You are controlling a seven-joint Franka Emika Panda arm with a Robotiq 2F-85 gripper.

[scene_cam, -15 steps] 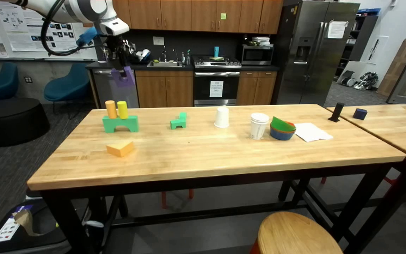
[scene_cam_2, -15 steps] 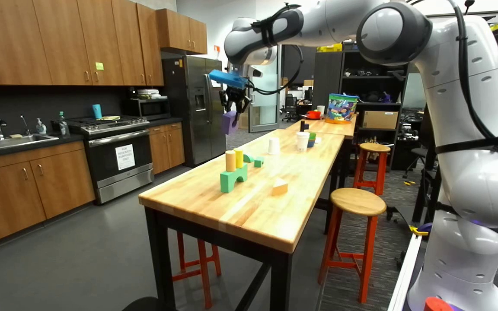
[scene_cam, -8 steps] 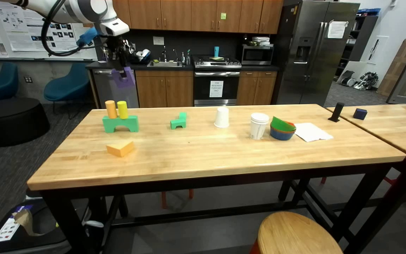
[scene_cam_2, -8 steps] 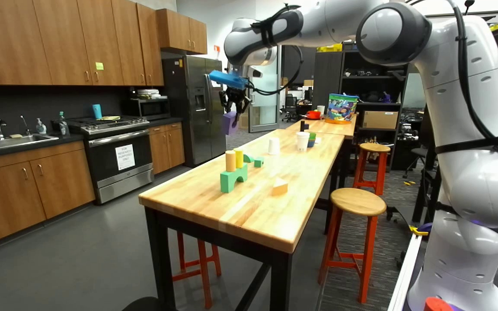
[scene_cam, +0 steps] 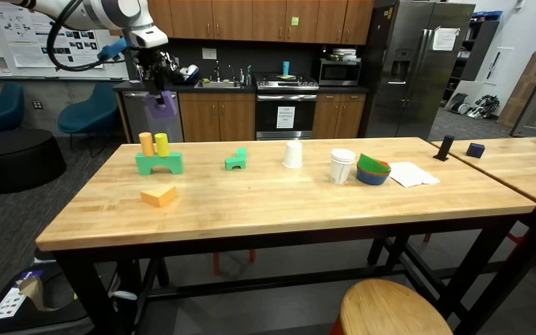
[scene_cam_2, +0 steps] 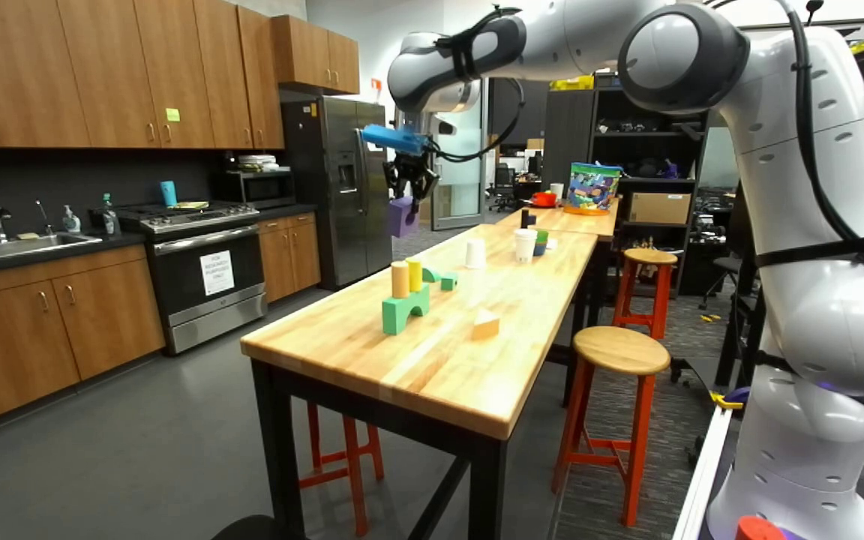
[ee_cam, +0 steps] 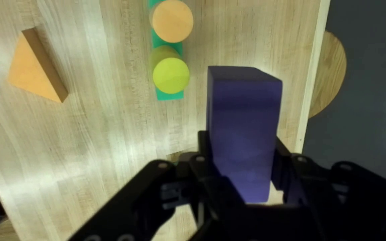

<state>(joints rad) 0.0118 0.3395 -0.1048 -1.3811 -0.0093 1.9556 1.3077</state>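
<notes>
Held block (ee_cam: 243, 113) in gripper (ee_cam: 241, 147), above tbl (ee_cam: 112, 124). Wrist view: arch block (ee_cam: 169, 96) ahead & L of gripper, on tbl; 2 cylinders (ee_cam: 171, 75) side by side on it; wedge (ee_cam: 34, 72) further L. Stool (ee_cam: 328, 73) past tbl edge, R of gripper. In an ext. view, lower than gripper & to its R, on tbl, going R: upturned cup (scene_cam: 292, 156), cup stack (scene_cam: 340, 168), bowls (scene_cam: 372, 177), paper (scene_cam: 413, 174).

Deep purple on your block (ee_cam: 243, 117) in the wrist view, brighter violet in both exterior views, black on your gripper (ee_cam: 240, 149)! From the block, ten o'clock brings you a lime-yellow cylinder (ee_cam: 171, 75) and a solid green arch (ee_cam: 169, 96), eleven a light orange peg (ee_cam: 173, 21). Nine o'clock from the cylinder, an orange wedge (ee_cam: 34, 72). Three o'clock, dark slate floor (ee_cam: 364, 140). Your table (ee_cam: 106, 140): pale tan, streaked with grain.
</notes>
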